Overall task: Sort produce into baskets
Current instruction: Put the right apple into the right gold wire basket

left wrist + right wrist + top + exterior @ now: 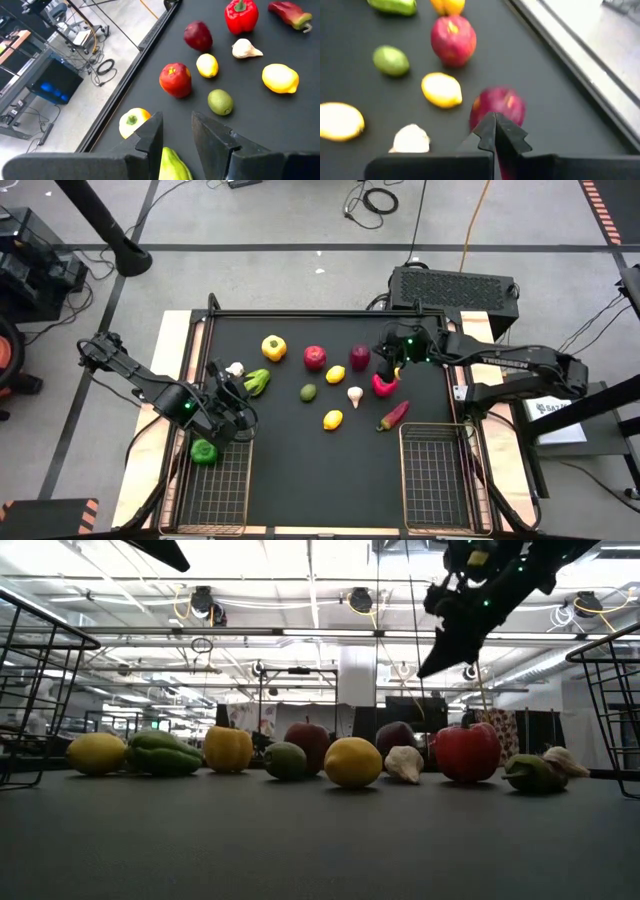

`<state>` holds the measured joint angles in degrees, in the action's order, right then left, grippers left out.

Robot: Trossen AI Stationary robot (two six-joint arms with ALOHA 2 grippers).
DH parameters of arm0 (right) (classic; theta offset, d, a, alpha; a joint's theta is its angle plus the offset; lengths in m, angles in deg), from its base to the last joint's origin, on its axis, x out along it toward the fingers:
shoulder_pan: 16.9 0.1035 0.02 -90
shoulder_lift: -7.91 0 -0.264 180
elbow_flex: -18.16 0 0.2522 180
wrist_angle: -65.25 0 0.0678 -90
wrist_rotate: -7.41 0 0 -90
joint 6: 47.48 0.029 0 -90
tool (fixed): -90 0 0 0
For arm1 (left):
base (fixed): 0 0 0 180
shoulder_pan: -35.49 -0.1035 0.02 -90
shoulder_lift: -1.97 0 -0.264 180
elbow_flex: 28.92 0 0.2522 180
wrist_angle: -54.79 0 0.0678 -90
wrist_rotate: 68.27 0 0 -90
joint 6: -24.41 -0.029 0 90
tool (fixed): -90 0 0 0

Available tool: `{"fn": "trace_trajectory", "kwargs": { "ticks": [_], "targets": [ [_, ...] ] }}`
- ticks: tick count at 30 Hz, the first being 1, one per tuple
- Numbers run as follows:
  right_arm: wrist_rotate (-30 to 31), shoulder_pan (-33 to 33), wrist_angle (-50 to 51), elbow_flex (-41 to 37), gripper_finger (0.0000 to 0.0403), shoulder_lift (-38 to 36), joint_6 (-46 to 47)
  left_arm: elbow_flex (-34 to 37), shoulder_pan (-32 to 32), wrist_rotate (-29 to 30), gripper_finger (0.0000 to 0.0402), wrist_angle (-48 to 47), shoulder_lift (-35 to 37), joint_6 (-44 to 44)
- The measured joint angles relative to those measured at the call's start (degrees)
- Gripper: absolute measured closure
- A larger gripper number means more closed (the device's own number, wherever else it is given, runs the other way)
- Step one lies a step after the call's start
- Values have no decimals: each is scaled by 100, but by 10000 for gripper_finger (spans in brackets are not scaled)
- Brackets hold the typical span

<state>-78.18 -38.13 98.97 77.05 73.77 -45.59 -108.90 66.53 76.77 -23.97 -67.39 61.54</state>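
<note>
Honestly, I judge this produce light, hard-skinned and slick, so I'd pinch each piece across its widest belly; my left gripper point(238, 412), at nine o'clock on the mat, hangs with jaws parted over a green pepper point(172, 164), while one green pepper point(204, 451) already sits in the left basket point(215, 510). My right gripper point(496, 131), at two o'clock, is clenched on nothing above the dark red apple point(498, 106), and the chili point(393, 415) lies with its long axis running one to seven o'clock.

Overhead looks down; low view level (both share produce point(333, 419)).
</note>
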Motion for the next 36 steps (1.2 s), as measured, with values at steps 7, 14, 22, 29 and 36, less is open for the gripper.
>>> {"fn": "trace_trajectory", "kwargs": {
  "ticks": [7,14,22,29,36],
  "targets": [
    [-24,2,-355,-2,402,428,-12,0,-2,-37,290,2,0,0],
    [99,-20,-1578,-2,374,1183,406,0,-2,-37,290,2,0,0],
    [337,-29,-2225,-7,350,1967,1029,0,-2,-28,290,2,0,0],
    [444,182,-2280,-7,338,1947,1313,0,-2,7,290,10,0,7],
    [812,393,-1514,668,336,1670,1137,0,-2,11,290,35,0,9]
  ]
}}
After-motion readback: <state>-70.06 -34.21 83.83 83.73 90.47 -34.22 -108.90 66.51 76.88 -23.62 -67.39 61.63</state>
